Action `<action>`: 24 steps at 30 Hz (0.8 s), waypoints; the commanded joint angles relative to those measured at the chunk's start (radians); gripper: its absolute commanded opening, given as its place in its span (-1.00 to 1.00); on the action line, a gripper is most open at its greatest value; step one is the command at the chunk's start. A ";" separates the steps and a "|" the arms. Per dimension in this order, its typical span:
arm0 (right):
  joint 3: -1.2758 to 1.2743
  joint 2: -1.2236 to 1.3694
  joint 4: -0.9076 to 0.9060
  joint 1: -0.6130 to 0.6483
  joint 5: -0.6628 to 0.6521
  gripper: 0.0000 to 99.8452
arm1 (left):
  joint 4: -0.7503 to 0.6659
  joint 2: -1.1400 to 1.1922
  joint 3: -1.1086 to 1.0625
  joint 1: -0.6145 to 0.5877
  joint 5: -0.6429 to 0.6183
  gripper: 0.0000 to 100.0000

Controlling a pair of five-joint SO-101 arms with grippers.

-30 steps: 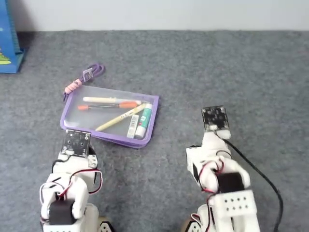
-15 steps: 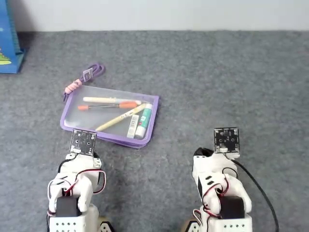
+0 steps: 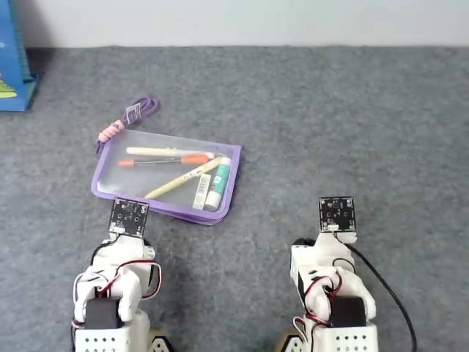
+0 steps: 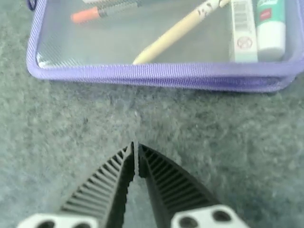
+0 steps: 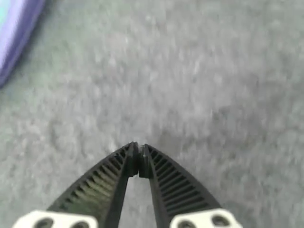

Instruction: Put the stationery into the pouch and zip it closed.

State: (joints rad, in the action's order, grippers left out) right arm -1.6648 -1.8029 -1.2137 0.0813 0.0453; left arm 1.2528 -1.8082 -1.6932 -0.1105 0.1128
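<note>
Jaws of the left gripper (image 4: 135, 146) are pressed tip to tip, gripping nothing, over the grey carpet (image 4: 71, 123). Just ahead of them, not touching, lies the purple-edged pouch (image 4: 156, 76). Inside it are a pencil (image 4: 175, 31), an orange-tipped pen (image 4: 85, 15), a barcode-labelled white block (image 4: 243, 28) and a teal glue stick (image 4: 270, 23); their print is too small to read. The right gripper (image 5: 137, 147) is likewise closed and empty, with the pouch well off ahead of it, toward the left arm.

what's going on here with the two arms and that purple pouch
Nothing is being handled. The purple pouch lies on the grey carpet with pencils and a glue stick inside, and it looks zipped. The left gripper is shut and empty just short of the pouch's near edge; the right gripper is shut and empty over bare carpet.
</note>
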 commanded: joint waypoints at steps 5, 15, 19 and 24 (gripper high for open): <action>-0.018 -0.010 -0.084 -0.010 -0.002 -0.98 | 0.009 -0.015 0.010 0.000 0.005 -0.97; -0.018 -0.010 -0.082 -0.010 0.000 -0.98 | 0.009 -0.015 0.010 0.000 0.005 -0.97; -0.018 -0.010 -0.084 -0.008 0.000 -0.98 | 0.009 -0.015 0.010 0.000 0.005 -0.97; -0.018 -0.010 -0.084 -0.007 0.000 -0.98 | 0.009 -0.015 0.010 0.000 0.005 -0.97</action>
State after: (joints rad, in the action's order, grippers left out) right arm -1.6648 -1.8029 -1.2950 0.0829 0.0453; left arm 1.2559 -1.8082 -1.6932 -0.1105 0.1143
